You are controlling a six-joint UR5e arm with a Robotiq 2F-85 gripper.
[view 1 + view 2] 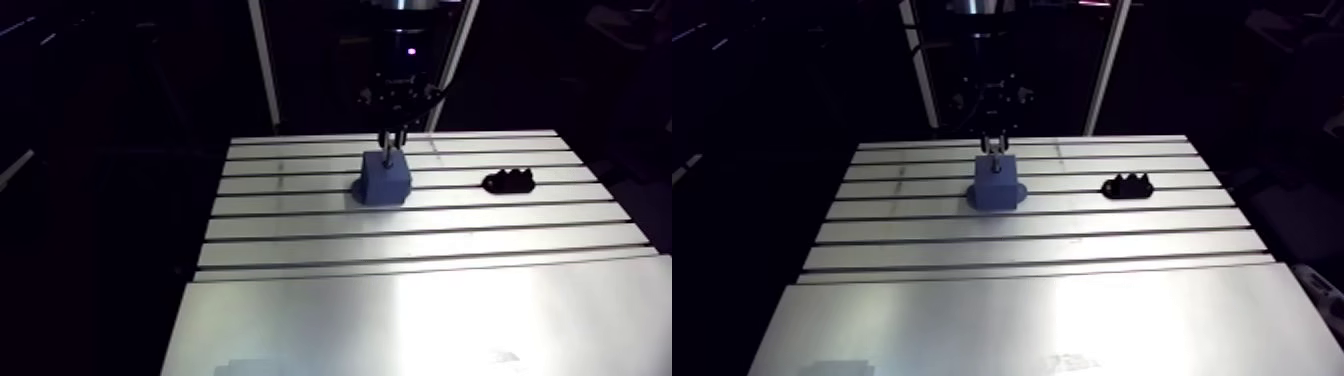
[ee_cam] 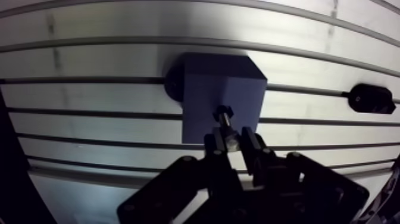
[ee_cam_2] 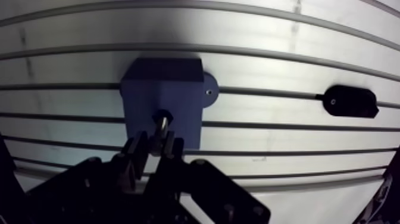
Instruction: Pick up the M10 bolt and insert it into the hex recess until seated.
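A blue block with a flat base flange stands on the slotted table. In the wrist view my gripper is shut on the M10 bolt, which points ahead of the fingertips with its tip at the block's top face. The hex recess itself shows as a dark hexagon around the bolt tip. In the arm view the gripper hangs straight down onto the block's top.
A small black holder with a notched top lies on the table, some way to the block's right, also seen as the black holder in the wrist view. Long T-slots run across the table.
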